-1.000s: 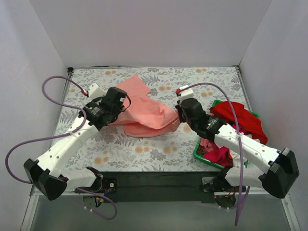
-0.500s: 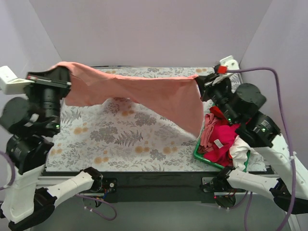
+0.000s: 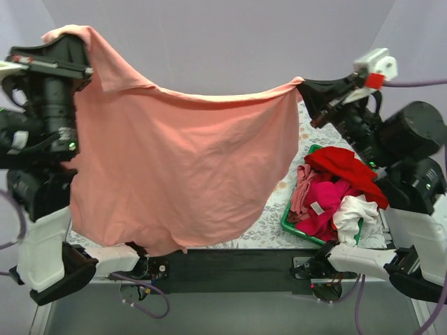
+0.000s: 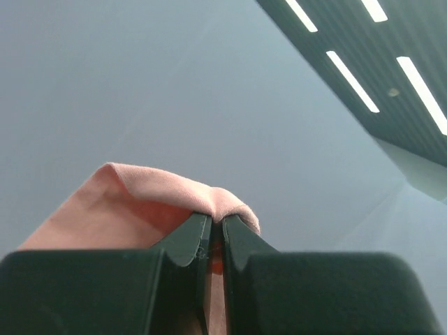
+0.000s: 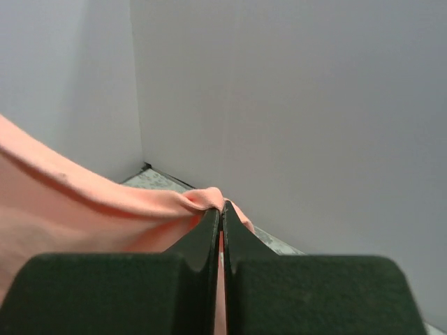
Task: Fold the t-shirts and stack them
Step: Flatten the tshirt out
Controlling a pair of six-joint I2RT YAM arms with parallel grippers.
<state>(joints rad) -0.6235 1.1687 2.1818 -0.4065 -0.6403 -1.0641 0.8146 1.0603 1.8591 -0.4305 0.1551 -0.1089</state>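
The salmon-pink t-shirt (image 3: 174,167) hangs spread wide in the air between both arms, high above the table. My left gripper (image 3: 73,33) is shut on its upper left corner; the pinched cloth shows in the left wrist view (image 4: 209,202). My right gripper (image 3: 302,85) is shut on its upper right corner; the cloth shows in the right wrist view (image 5: 202,199). The shirt's lower hem hangs down to the table's near edge and hides most of the tabletop. Red (image 3: 346,167), magenta (image 3: 325,202) and white (image 3: 353,209) t-shirts lie piled in the basket.
A green plastic basket (image 3: 290,225) stands at the right side of the floral-patterned table (image 3: 269,227). Grey walls enclose the back and both sides. Purple cables run from both arms.
Both arms have risen and moved apart, lifting the salmon-pink t-shirt from the table and stretching it into a hanging sheet. Both grippers kept their hold.
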